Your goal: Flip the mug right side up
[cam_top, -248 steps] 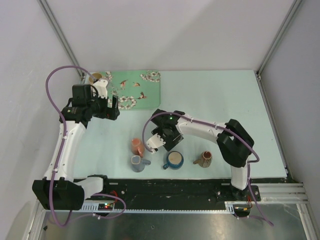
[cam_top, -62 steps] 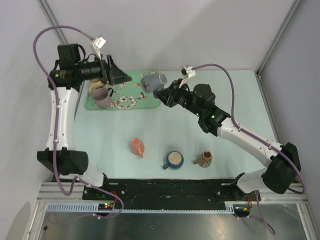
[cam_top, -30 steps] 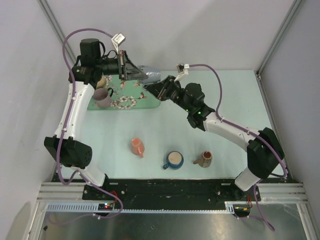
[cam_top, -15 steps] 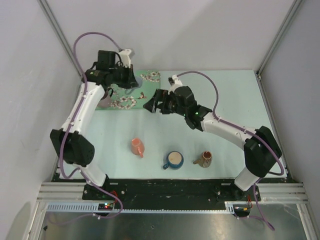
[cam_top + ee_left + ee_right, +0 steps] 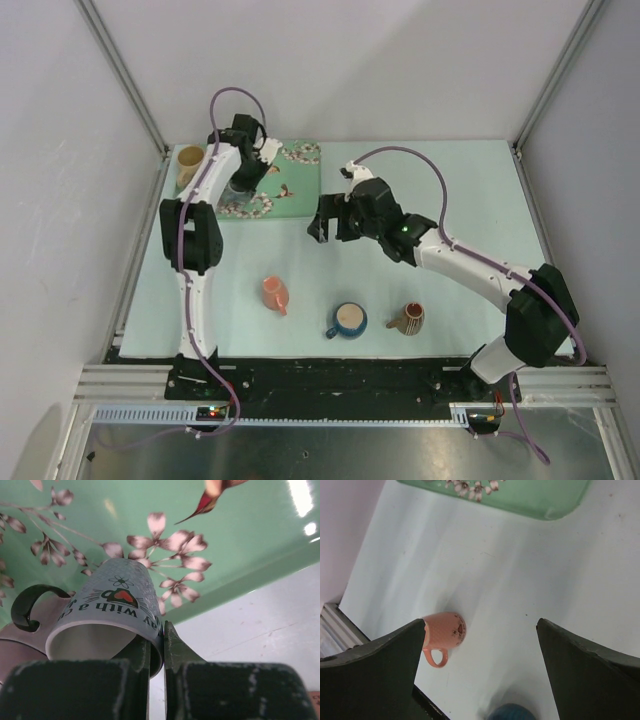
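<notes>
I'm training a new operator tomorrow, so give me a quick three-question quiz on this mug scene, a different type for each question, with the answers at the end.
1. True or false: the left tool is clamped on the rim of the grey printed ceramic mug.
2. Multiple choice: the right tool is A) shut on a salmon mug, B) open and empty, C) shut on the green floral tray.
3. Short answer: which mug on the pale table stands upside down with its cream base showing?

Key: 1 true. 2 B. 3 the blue glazed mug.
</notes>
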